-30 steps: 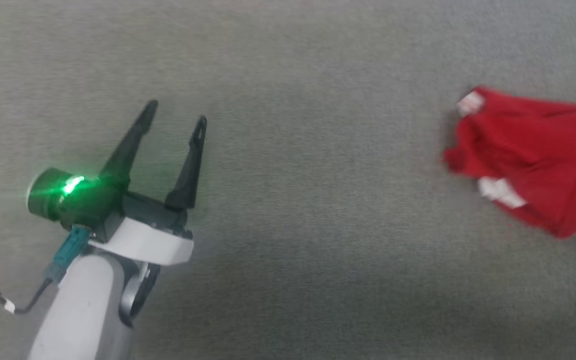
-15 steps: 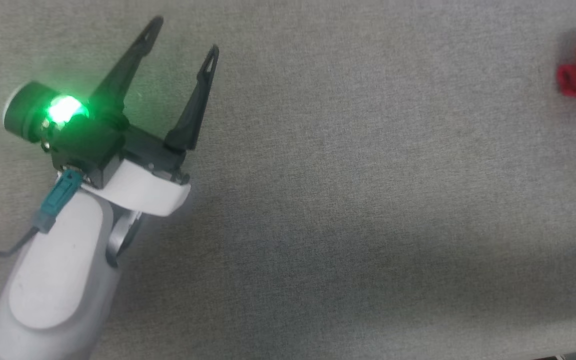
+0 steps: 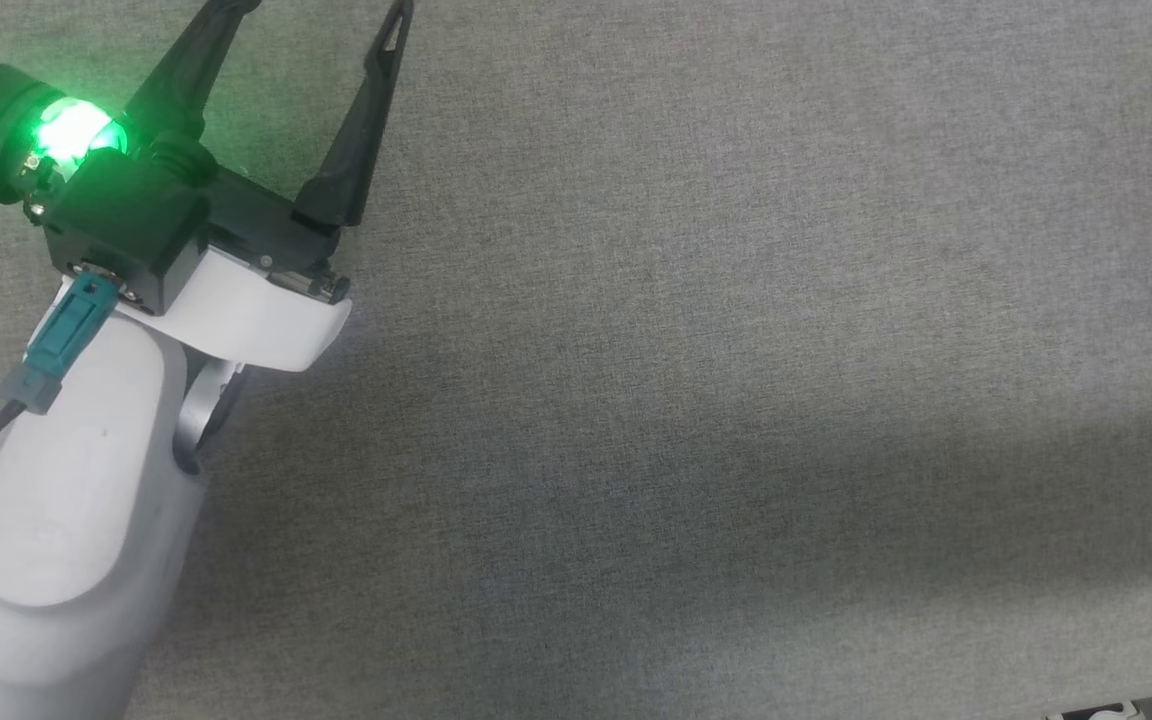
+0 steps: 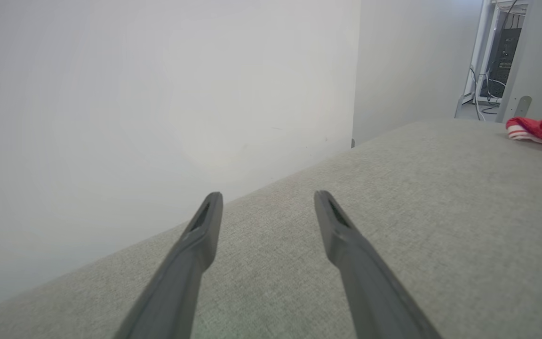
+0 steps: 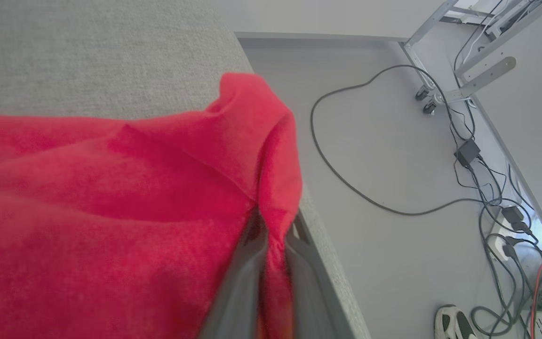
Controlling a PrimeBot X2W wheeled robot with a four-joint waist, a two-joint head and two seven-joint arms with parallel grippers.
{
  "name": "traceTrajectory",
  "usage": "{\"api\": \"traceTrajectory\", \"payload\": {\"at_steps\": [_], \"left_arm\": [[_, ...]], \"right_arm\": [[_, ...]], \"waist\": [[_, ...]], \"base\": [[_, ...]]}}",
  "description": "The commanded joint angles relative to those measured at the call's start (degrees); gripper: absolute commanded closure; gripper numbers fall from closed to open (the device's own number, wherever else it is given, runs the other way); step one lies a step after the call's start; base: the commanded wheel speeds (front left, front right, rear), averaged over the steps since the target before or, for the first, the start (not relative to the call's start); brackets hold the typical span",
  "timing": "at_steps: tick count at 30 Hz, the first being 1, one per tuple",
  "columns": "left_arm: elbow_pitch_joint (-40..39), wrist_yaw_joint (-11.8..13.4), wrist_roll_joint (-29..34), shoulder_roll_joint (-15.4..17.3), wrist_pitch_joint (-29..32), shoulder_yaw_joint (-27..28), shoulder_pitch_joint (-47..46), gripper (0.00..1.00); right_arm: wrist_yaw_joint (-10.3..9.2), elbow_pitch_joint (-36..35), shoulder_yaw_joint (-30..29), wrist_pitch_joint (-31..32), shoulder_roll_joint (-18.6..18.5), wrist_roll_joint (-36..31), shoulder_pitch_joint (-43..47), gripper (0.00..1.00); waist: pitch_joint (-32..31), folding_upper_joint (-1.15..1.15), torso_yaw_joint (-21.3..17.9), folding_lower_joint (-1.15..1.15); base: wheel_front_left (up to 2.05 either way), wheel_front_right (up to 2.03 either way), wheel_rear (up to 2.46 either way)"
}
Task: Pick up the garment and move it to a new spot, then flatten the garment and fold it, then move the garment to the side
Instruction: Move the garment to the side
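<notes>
Left gripper [image 3: 316, 10] sat at the left over the grey fabric surface [image 3: 736, 300], its two dark fingers spread wide apart with nothing between them and a green light [image 3: 66, 130] lit on the wrist. In the left wrist view the fingers pointed along the surface toward a white wall [image 4: 111, 94]. Right gripper [image 5: 275, 226] had its fingers pressed together, pinching a fold of the garment [image 5: 111, 188]. The red cloth bunched up ahead of the fingers, right at the surface's edge, above a floor with loose cables [image 5: 346, 179]. The garment was at the far right of the surface, well apart from the left gripper. From the left wrist, a red-and-white striped end seemed to touch the surface.
</notes>
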Motion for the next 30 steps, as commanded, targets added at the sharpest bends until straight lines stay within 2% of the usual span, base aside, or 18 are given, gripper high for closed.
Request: {"api": "traceTrajectory", "payload": {"at_steps": [1, 7, 8, 9, 10, 11, 18, 24, 30], "left_arm": [[0.06, -0.07, -0.19, 0.25, -0.27, -0.02, -0.78, 0.00], [0.17, -0.07, -0.91, -0.05, -0.27, 0.60, -0.08, 0.00], [0.25, -0.07, -0.98, -0.12, -0.27, 0.72, 0.30, 0.00], [0.31, -0.07, -1.00, -0.25, -0.27, 0.81, 0.69, 0.00], [0.43, -0.07, -0.99, -0.39, -0.27, 0.98, 1.08, 0.00], [0.54, -0.07, -1.02, -0.49, -0.27, 1.14, 1.42, 0.00], [1.80, -0.07, -1.56, -2.67, -0.27, 3.15, 5.86, 0.00], [3.35, -0.07, -1.94, -5.34, -0.27, 5.65, 12.56, 0.00], [5.17, -0.07, -2.48, -8.00, -0.27, 8.03, 19.84, 0.00]], "right_arm": [[-0.08, 1.36, 0.39, -1.58, 0.39, -0.73, -1.39, 1.00], [-0.08, 5.62, 2.20, -4.76, 0.68, -1.03, -3.38, 1.00], [-0.08, 6.38, 2.67, -5.20, 0.73, -1.05, -3.63, 0.96], [-0.07, 6.99, 3.02, -5.67, 0.75, -0.96, -3.86, 0.71], [-0.07, 7.71, 3.29, -5.94, 0.76, -0.88, -4.04, 0.41], [-0.07, 8.15, 3.74, -6.28, 0.69, -0.85, -4.14, 0.00], [-0.07, 8.46, 7.44, -10.27, -0.79, -0.27, -2.53, 0.00], [-0.07, 4.36, 13.74, -14.08, 0.67, 0.58, 1.81, 0.00], [-0.07, -0.58, 20.14, -18.75, 3.76, 1.77, 6.95, 0.00]], "waist": [[0.03, 0.00, -0.01, 0.00], [-0.38, 0.00, 0.17, 0.00], [-0.63, 0.00, 0.20, 0.00], [-0.93, 0.00, 0.26, 0.00], [-1.32, 0.00, 0.34, 0.00], [-1.72, 0.00, 0.44, 0.00], [-6.70, 0.00, 1.63, 0.00], [-13.19, 0.00, 3.31, 0.00], [-19.34, 0.00, 5.57, 0.00]], "base": [[0.00, 0.00, 0.00], [0.00, 0.00, 0.00], [0.00, 0.00, 0.00], [0.00, 0.00, 0.00], [0.00, 0.00, 0.00], [0.00, 0.00, 0.00], [0.00, 0.00, 0.00], [0.00, 0.00, 0.00], [0.00, 0.00, 0.00]]}}
